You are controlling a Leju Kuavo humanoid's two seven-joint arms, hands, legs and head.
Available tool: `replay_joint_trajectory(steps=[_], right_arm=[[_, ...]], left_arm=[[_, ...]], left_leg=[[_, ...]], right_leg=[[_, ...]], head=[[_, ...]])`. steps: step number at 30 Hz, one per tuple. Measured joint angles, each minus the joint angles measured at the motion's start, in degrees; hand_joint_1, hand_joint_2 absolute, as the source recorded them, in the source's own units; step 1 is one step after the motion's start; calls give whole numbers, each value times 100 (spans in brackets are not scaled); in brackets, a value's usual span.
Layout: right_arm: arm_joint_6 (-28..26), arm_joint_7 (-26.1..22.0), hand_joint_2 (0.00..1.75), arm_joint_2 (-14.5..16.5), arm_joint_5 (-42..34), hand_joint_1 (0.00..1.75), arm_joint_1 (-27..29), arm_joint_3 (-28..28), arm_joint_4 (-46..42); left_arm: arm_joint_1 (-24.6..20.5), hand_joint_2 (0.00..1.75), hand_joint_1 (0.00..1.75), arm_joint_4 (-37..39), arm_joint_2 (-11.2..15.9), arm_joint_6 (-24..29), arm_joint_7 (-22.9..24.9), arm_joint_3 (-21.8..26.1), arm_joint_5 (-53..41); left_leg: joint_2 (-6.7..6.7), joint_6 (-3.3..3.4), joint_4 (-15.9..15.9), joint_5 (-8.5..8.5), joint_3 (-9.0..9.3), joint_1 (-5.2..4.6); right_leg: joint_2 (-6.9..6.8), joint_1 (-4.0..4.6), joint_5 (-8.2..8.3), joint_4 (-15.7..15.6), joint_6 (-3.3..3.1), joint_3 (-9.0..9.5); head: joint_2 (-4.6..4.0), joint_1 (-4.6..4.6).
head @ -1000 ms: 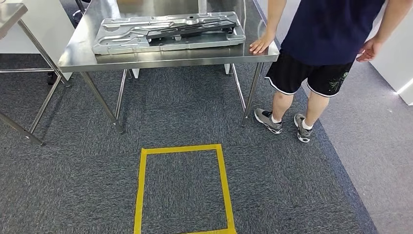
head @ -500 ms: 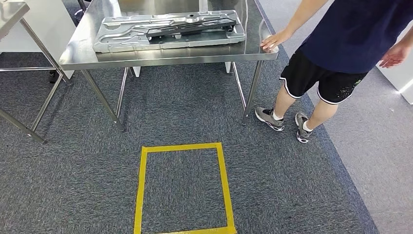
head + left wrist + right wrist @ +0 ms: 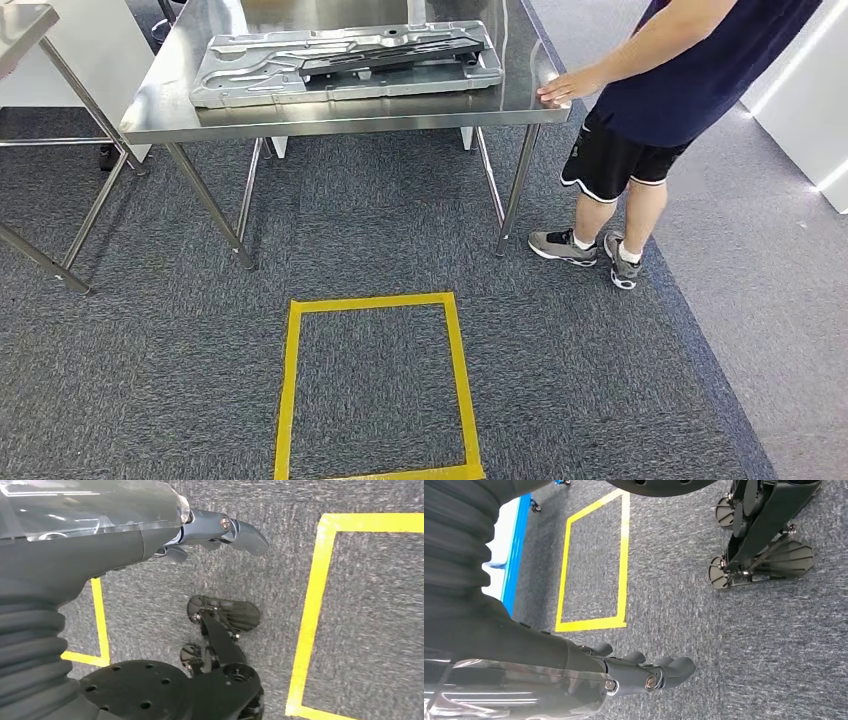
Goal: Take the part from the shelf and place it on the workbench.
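Stamped metal panel [image 3: 345, 62] lay on steel workbench [image 3: 340, 115]; left hand [image 3: 220, 532] and right hand [image 3: 649, 672] hung empty, fingers loosely extended. Person's hand [image 3: 565, 85] resting on the workbench corner was well clear of both hands.

Workbench [image 3: 340, 115]: bare shiny steel top and legs. Part [image 3: 345, 65]: dull silver pressed sheet metal, with a black bar [image 3: 390, 58] lying across it. Carpet [image 3: 380, 220]: dark blue-grey, fine speckled weave. Tape square [image 3: 375, 385]: bright yellow outline on the carpet. Person [image 3: 670, 90]: navy shirt, black shorts with white edging, grey shoes, white socks. Left hand [image 3: 215, 532] and right hand [image 3: 644, 672]: dark grey fingers, grey ribbed cover.
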Motion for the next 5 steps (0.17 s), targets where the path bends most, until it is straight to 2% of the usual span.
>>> replay_joint_trajectory(steps=[1,2,5], right_arm=[[1,-9,44,-7,-104,0,19,98,-19],[3,-16,0,-13,-207,0,39,197,-39],[19,-29,0,-30,-451,0,89,446,-88]], left_arm=[[23,0,0,-16,10,14,37,-145,113],[48,0,0,-32,20,27,68,-283,217],[106,0,0,-76,46,55,149,-636,476]], left_leg=[[0,1,1,0,0,0],[0,1,1,-1,0,0],[0,3,4,-2,-1,-1]], right_leg=[[0,-3,0,0,0,0],[0,-5,0,0,0,0],[0,-7,0,-1,1,0]], head=[[0,0],[0,0],[0,0]])
